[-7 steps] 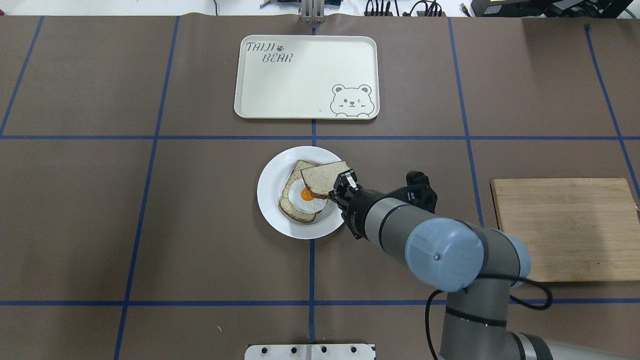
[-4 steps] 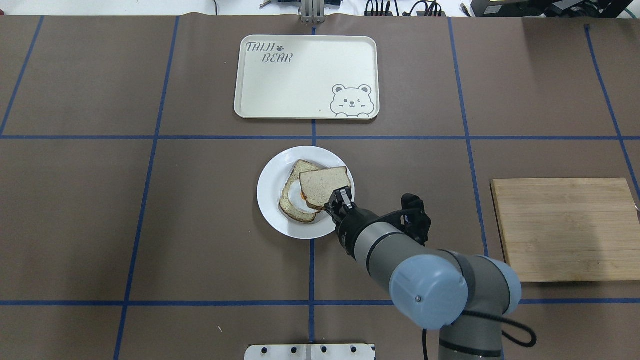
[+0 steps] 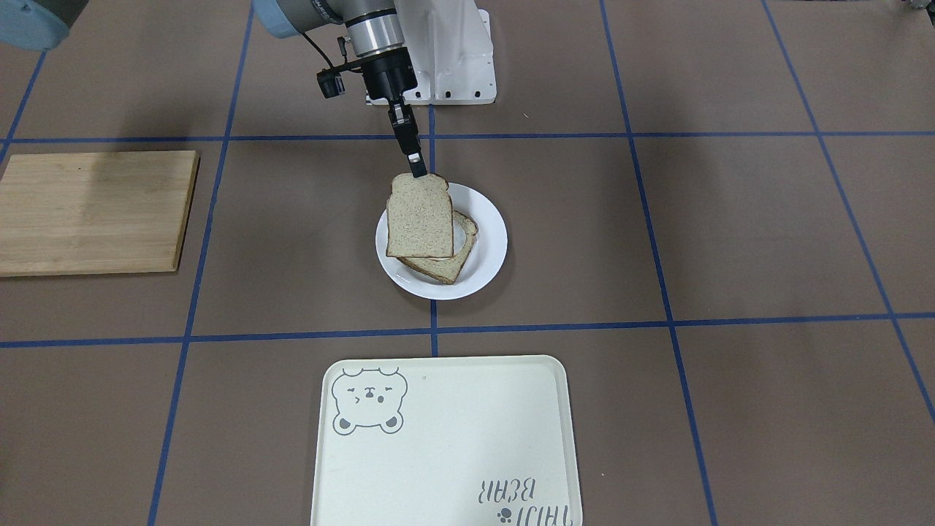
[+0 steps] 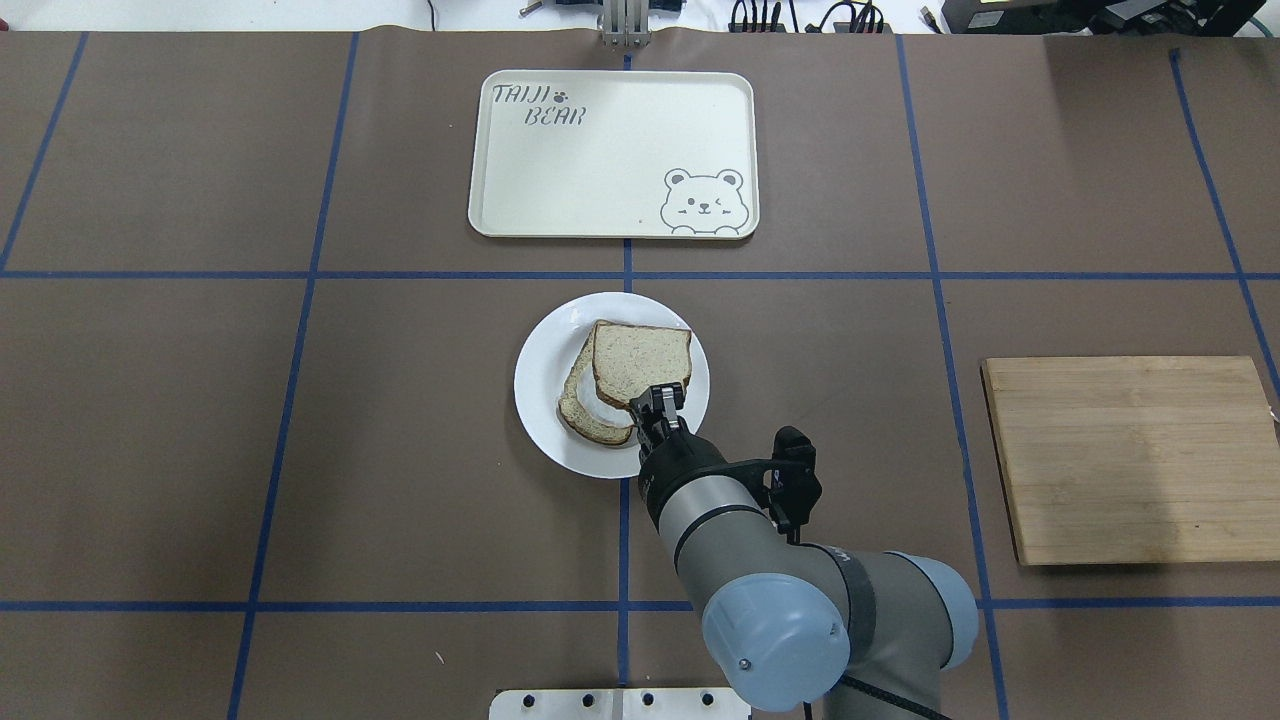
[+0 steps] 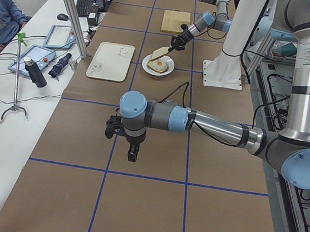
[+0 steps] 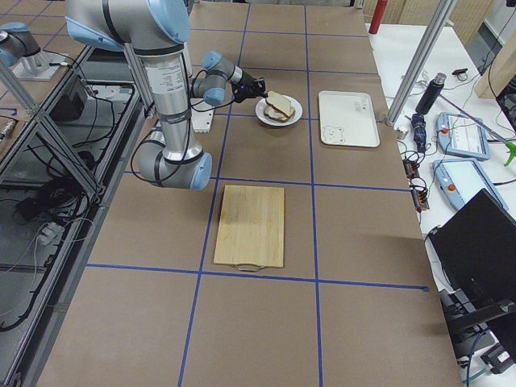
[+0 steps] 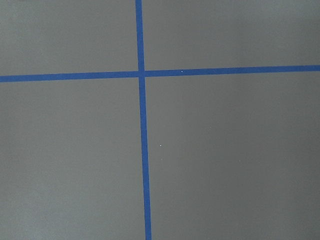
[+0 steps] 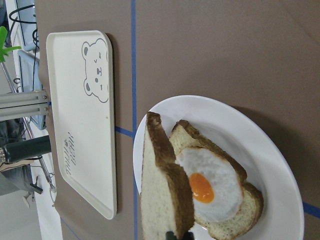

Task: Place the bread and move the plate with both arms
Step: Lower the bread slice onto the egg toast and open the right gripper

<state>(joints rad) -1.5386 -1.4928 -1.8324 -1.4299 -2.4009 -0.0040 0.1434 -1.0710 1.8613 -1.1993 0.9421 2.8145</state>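
Note:
My right gripper [image 4: 655, 398] is shut on the near edge of the plain bread slice [image 4: 640, 362] and holds it tilted just above the white plate [image 4: 535, 385]. Under it, on the plate, lies another slice bearing a fried egg [image 8: 207, 185]. In the front-facing view the bread [image 3: 418, 217] hangs from the right gripper [image 3: 416, 169] over the plate [image 3: 489, 241]. My left gripper [image 5: 132, 157] shows only in the exterior left view, pointing down over bare table far from the plate; I cannot tell if it is open or shut.
A cream bear tray [image 4: 612, 150] lies beyond the plate. A wooden cutting board [image 4: 1130, 460] lies on the right. Blue tape lines cross the brown table cover. The left wrist view shows only table and tape.
The right arm has swung left and toward the robot. The held bread has turned and moved over the egg slice, now covering the egg in the overhead view.

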